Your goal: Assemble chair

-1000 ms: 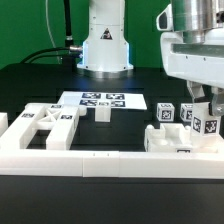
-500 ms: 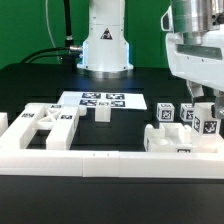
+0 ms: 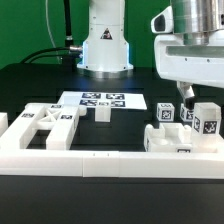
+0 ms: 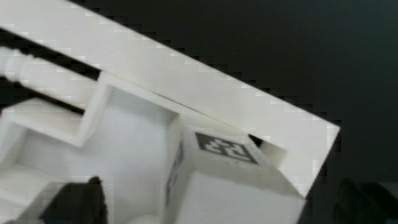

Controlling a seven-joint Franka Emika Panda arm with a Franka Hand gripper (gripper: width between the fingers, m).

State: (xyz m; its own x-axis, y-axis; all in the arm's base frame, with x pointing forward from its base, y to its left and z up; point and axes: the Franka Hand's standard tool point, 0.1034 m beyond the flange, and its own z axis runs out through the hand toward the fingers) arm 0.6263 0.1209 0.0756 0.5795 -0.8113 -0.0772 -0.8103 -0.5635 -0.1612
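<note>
The chair lies in loose white tagged parts. In the exterior view an X-braced frame lies at the left and a small block stands mid-table. Two short tagged posts stand at the right, behind a flat seat part, and a third stands on its right end. My gripper hangs just above the middle and right posts, touching none. In the wrist view my gripper is open over a white part bearing a tag. Two dark fingertips show.
The marker board lies flat in front of the robot base. A long white border rail runs along the front edge, with raised ends. Cables trail at the back left.
My gripper has opened and stays above the rightmost post. The other parts have not moved.
</note>
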